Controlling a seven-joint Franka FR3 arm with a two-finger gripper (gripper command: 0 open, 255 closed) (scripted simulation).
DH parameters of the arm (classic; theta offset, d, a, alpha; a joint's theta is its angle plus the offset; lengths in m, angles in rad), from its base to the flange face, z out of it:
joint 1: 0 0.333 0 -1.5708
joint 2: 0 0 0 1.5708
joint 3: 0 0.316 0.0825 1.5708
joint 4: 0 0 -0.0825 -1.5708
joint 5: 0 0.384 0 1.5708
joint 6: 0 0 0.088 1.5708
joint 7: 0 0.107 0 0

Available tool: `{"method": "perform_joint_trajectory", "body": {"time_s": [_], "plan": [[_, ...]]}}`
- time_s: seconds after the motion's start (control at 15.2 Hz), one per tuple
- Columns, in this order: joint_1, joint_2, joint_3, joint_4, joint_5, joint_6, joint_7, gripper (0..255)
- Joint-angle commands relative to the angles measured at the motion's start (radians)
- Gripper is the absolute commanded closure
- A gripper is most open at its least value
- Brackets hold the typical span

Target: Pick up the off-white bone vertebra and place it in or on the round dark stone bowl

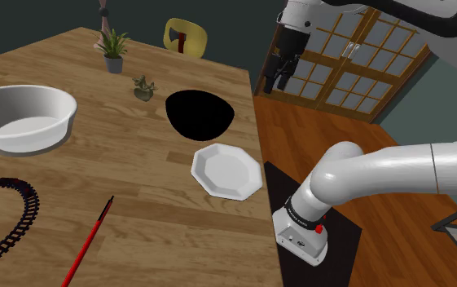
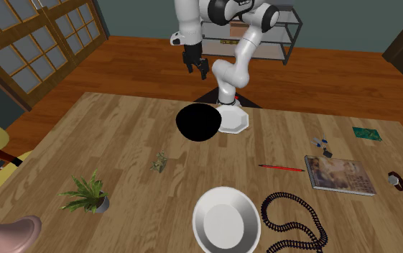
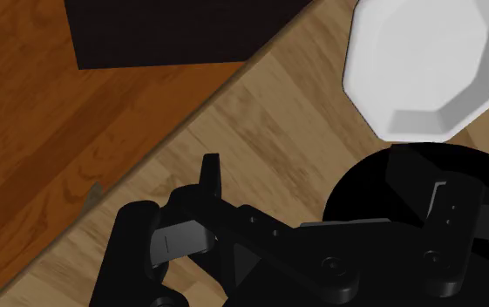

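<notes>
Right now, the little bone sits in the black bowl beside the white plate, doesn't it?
Not quite. The small olive-grey vertebra is not in the black bowl. It lies on the wooden table, between the bowl and the potted plant, as the shoulder view shows. The bowl does sit beside the white octagonal plate.

**A:** Any lettering legible, any view?

**B:** None. Closest thing is a thin dark strip of print on the arm's lowest white link (image 1: 301,214), lower right of the shoulder view. It's too small to read.

**A:** The book?

**B:** Book (image 2: 340,175), right side of the second exterior view. The cover is a mottled picture with no words made out. Green board (image 2: 366,133), above it in the frame, has a fine pattern but no characters.

**A:** The shelf at top centre?

**B:** Brown box (image 2: 230,29) there carries a dark smudge, unreadable.
</notes>
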Motion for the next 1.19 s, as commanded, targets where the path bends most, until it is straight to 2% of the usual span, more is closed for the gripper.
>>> {"method": "perform_joint_trajectory", "body": {"time_s": [0.0,0.53,1.12], "plan": [[0.000,0.000,0.000,0.000,0.000,0.000,0.000,0],[0.032,0.244,0.065,0.080,0.039,0.205,0.033,0],[0.059,0.546,0.130,0.266,0.041,0.367,0.075,0]]}}
